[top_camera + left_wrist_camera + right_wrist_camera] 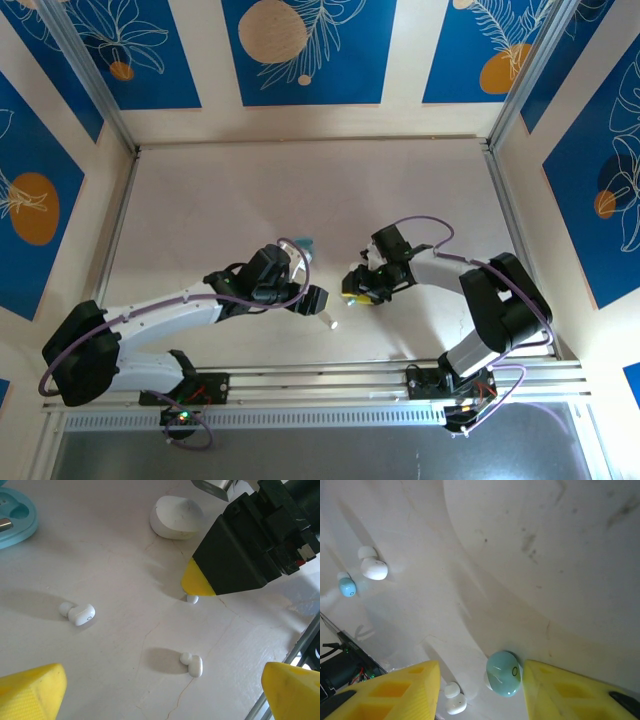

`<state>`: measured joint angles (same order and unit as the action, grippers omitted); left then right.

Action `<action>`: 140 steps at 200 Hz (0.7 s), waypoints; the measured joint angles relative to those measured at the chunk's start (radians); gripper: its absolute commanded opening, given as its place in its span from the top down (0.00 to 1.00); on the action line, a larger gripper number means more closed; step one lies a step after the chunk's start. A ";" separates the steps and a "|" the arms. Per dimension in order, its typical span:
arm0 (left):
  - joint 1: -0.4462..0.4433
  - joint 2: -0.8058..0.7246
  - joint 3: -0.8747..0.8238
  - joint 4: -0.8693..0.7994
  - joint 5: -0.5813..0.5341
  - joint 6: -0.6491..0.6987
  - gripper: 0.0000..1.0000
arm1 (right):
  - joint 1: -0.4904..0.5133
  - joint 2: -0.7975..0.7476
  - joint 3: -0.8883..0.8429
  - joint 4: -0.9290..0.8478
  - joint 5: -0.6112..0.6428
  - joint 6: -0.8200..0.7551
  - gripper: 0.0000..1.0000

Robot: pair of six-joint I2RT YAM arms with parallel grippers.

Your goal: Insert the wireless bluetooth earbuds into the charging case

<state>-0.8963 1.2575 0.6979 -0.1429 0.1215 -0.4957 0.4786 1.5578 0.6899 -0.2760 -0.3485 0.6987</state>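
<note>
Since the right gripper (480, 670) is spread around a light blue earbud (504, 674) on the counter (410, 625), I'd centre it before closing. The bud hugs one finger and could squirt out. The left gripper (162, 680) is spread too, holding nothing. Count: two light blue earbuds, two white earbuds (374, 567) — plus one blue case (15, 515) and one white case (176, 517).

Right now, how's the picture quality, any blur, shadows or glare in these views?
Left wrist view: white earbuds sharp, with soft shadows falling to their left. Right wrist view: light blue earbud in focus up close. Top external view: table evenly lit, no strong glare.
</note>
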 measured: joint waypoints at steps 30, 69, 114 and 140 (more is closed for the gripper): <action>-0.001 0.000 -0.002 0.000 0.000 0.000 0.00 | 0.011 0.000 -0.014 0.033 -0.015 0.022 0.53; -0.001 0.000 -0.002 0.000 0.000 0.000 0.00 | 0.031 -0.015 -0.039 0.065 -0.019 0.049 0.53; -0.001 0.000 -0.002 0.000 0.000 0.000 0.00 | 0.029 -0.043 -0.078 0.108 -0.007 0.090 0.55; -0.001 0.000 -0.002 0.001 0.000 0.000 0.00 | 0.018 -0.054 -0.094 0.122 -0.003 0.108 0.55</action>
<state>-0.8974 1.2575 0.6956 -0.1421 0.1219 -0.4957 0.4961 1.5036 0.5957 -0.1543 -0.3519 0.8070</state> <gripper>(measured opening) 0.997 0.447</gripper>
